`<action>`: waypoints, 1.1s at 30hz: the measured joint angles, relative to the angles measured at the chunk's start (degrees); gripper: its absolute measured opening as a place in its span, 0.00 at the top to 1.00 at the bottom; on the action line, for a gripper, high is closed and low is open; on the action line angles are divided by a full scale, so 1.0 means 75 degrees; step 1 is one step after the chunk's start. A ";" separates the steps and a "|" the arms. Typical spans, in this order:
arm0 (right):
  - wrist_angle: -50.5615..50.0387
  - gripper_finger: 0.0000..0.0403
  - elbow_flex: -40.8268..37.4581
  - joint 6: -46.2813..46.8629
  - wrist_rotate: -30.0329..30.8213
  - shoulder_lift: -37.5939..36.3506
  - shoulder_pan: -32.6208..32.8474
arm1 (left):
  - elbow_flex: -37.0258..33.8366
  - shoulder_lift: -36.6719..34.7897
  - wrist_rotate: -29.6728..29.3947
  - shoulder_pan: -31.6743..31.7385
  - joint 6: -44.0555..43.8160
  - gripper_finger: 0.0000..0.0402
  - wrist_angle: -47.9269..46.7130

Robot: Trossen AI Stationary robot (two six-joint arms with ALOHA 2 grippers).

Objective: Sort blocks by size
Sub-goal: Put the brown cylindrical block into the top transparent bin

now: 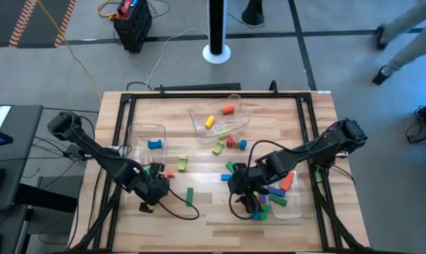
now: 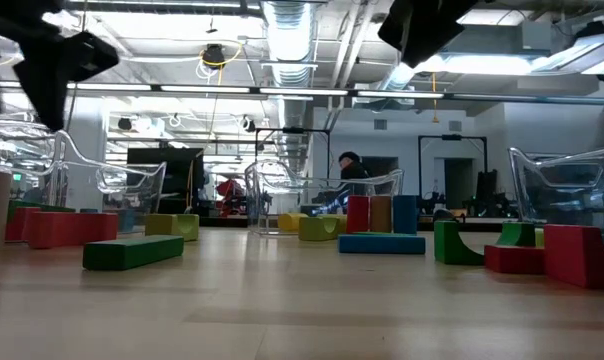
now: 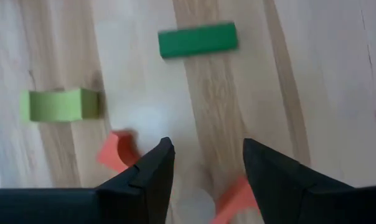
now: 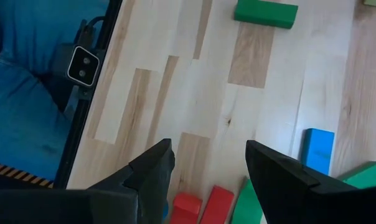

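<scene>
While both arms hang low over the wooden table [image 1: 199, 215], loose blocks lie spread across its middle.

Left gripper [image 3: 203, 163], jaws parted and empty, hovers above an orange arch block [image 3: 118, 149], green bar [image 3: 197, 39] ahead. Right gripper [image 4: 210, 163], also parted and empty, hovers beside red blocks [image 4: 202, 205] and a blue block [image 4: 317, 150].

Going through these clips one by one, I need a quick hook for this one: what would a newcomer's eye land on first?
Bright blocks lie scattered over the wooden table, thickest in a pile near the front right, where the right gripper hangs with open fingers. The left gripper hovers, fingers apart, over a small orange-red arch, with a green bar lying alone just beyond. Three clear bins hold only a few blocks.
</scene>
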 joint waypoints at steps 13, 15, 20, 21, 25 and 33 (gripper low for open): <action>0.0099 0.42 0.0000 -0.0079 0.0125 0.0000 -0.0023 | -0.0315 0.0044 -0.0131 -0.0402 -0.0124 0.49 -0.0682; 0.0105 0.42 0.0000 -0.0077 0.0131 0.0000 -0.0023 | -0.0315 0.0044 -0.0132 -0.0402 -0.0113 0.49 -0.0779; 0.0174 0.42 0.0000 -0.0076 0.0143 0.0000 -0.0023 | -0.0463 0.0029 -0.0204 -0.0397 0.0181 0.49 -0.0540; 0.0192 0.42 0.0000 -0.0076 0.0146 0.0000 -0.0023 | -0.0514 0.0024 -0.0237 -0.0397 0.0202 0.49 -0.0500; 0.0231 0.42 0.0000 -0.0076 0.0146 0.0000 -0.0023 | -0.0665 0.0020 -0.0331 -0.0367 0.0255 0.49 -0.0472; 0.0257 0.42 -0.0002 -0.0076 0.0146 0.0000 -0.0023 | -0.0606 0.0032 -0.0286 -0.0422 0.0699 0.49 -0.0425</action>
